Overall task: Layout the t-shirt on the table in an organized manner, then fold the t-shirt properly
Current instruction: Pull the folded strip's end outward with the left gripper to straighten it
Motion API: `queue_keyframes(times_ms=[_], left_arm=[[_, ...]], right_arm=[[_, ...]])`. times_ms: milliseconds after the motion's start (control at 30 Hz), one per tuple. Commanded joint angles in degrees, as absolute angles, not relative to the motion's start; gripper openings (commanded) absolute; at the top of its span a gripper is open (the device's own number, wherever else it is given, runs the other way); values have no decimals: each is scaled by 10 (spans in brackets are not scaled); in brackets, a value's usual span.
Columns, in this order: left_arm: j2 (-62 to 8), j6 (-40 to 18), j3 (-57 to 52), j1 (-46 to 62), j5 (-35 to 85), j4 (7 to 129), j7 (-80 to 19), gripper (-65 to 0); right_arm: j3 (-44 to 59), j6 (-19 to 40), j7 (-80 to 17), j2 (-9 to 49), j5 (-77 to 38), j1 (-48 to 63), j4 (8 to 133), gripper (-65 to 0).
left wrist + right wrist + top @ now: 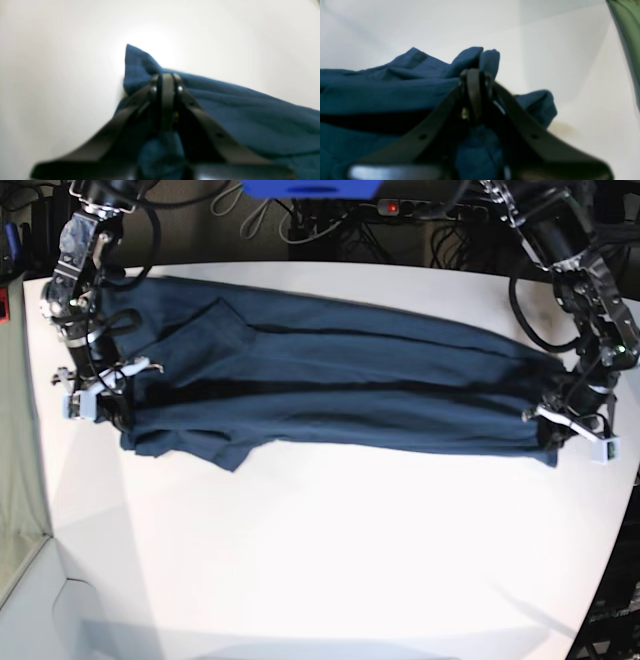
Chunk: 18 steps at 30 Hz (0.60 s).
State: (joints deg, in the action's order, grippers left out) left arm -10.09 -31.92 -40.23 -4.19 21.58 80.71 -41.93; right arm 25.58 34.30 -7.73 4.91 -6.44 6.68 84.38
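Shirt stretched between both arms
Each gripper, left gripper and right gripper, pinches one end of the shirt, lengthwise across the table.

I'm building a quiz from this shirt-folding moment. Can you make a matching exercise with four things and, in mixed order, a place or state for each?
Things:
1. dark navy-blue cloth t-shirt
2. left gripper
3. right gripper
4. grey-green side panel

Places or states:
A. jaws shut on cloth at the base view's right end
B. stretched lengthwise across the white table
C. beside the table, at the base view's left edge
D. jaws shut on cloth at the base view's left end

Pairs: 1-B, 2-A, 3-D, 4-C
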Motion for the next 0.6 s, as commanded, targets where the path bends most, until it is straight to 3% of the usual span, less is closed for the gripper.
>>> queue_keyframes(times_ms=[0, 567], left_arm=[[-102, -320, -403, -50, 225, 824, -409, -645], [-108, -320, -401, -50, 218, 812, -406, -639]], right_arm=[[257, 348, -60, 57, -73, 60, 852, -650], [256, 348, -60, 54, -73, 58, 852, -650]])
